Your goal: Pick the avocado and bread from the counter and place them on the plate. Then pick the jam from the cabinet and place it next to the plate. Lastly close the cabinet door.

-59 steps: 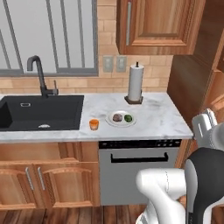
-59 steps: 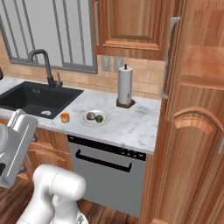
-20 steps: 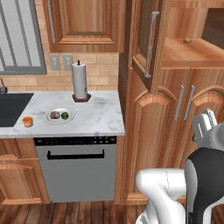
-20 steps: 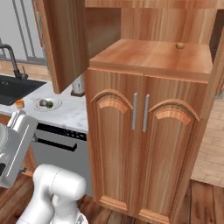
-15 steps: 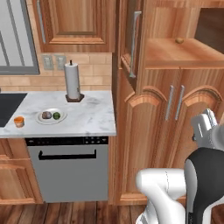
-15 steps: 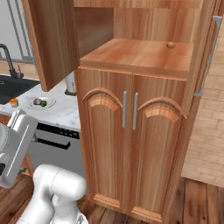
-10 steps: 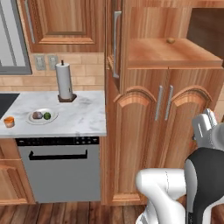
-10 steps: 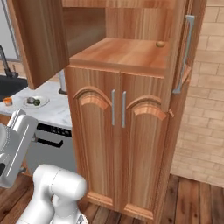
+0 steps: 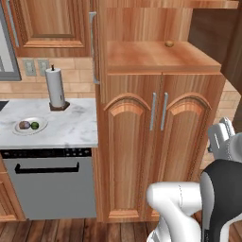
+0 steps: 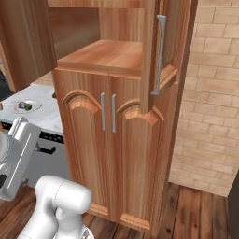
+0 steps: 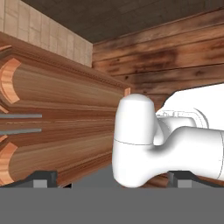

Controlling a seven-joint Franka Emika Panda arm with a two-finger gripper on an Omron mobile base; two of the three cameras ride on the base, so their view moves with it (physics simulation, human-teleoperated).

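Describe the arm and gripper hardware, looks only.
Glossy white rounded arm links with a dark section by the joint. The gripper has two small dark grey, blocky fingertips. No cables or markings visible.

We count one cabinet (image 9: 156, 142) with two arched lower doors and two silver bar handles, one plate (image 9: 41, 126) holding one avocado (image 9: 34, 125) and one bread (image 9: 24, 125), one paper towel roll (image 9: 56, 88), and one dishwasher (image 9: 47, 189).
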